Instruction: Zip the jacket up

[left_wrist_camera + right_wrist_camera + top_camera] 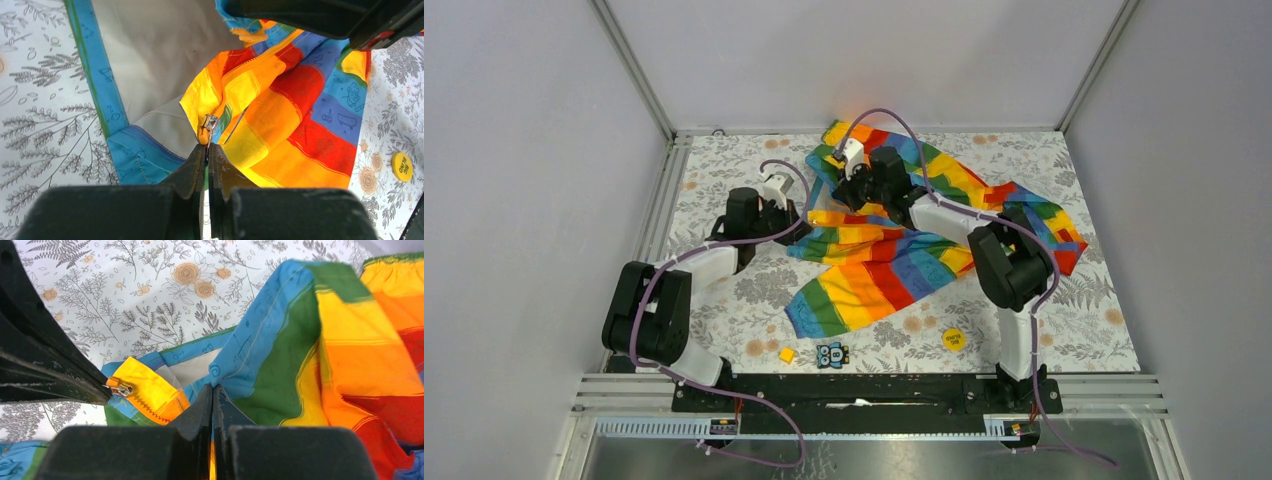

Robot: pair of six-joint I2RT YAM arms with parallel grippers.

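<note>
The rainbow-striped jacket (894, 275) lies crumpled on the floral table, its grey lining showing in the left wrist view (160, 50). My left gripper (207, 145) is shut on the orange pull tab of the metal zipper slider (210, 122), at the jacket's left edge (802, 215). My right gripper (213, 387) is shut on a blue fold of the jacket (350, 340) just beside it (836, 198). The orange zipper strip (150, 400) runs from the slider (120, 389), which the left fingers (50, 365) hold.
A yellow round token (952, 338) lies near the front edge, also in the left wrist view (401, 166). A small yellow cube (787, 354) and a small blue-and-white piece (832, 354) lie at the front. Grey walls enclose the table.
</note>
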